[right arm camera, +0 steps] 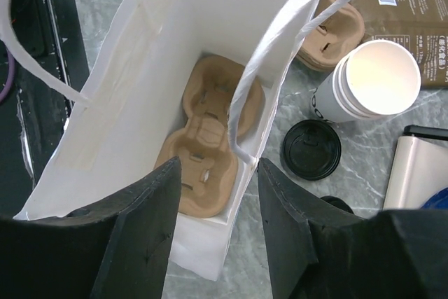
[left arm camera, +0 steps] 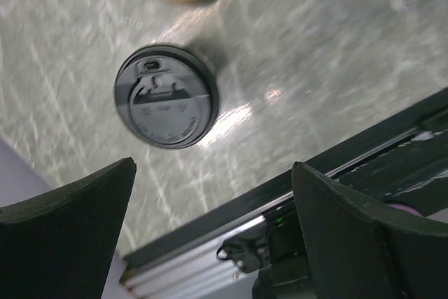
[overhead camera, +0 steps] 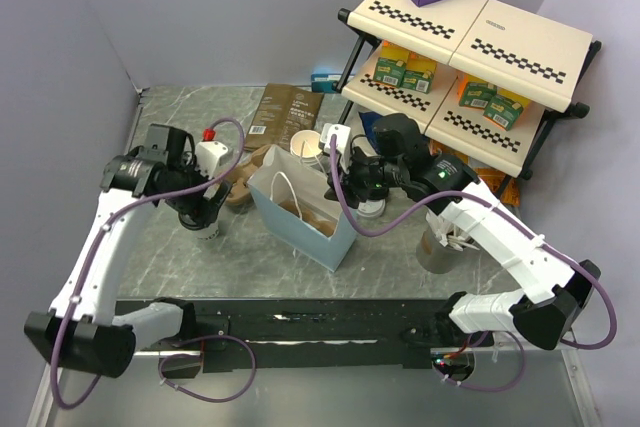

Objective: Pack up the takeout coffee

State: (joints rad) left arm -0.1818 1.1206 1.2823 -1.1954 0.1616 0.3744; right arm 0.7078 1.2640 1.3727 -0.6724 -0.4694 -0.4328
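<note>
Your left fingers (left arm camera: 70, 222) are spread wide and hold nothing. They hang over the lidded cup (left arm camera: 166, 96), which stands up straight on the worktop (left arm camera: 315, 68), near its left edge and beside the white bag (overhead camera: 300, 209). You look right down on its round black lid, so the cup's long way points up at you. The cup is not in the gap yet. In the left wrist view it sits out past the tips and more toward the left finger, so I think you must slide over it before you go down and squeeze. The left arm is much nearer to this cup, so this grab belongs to the left. Your right fingers (right arm camera: 140, 236) are apart too, with nothing held that I can see. They hover above the open bag, where a brown cup tray (right arm camera: 210, 141) lies on the bottom. An open cup (right arm camera: 371, 78) and a loose lid (right arm camera: 311, 148) sit just beside the bag on its other side.
</note>
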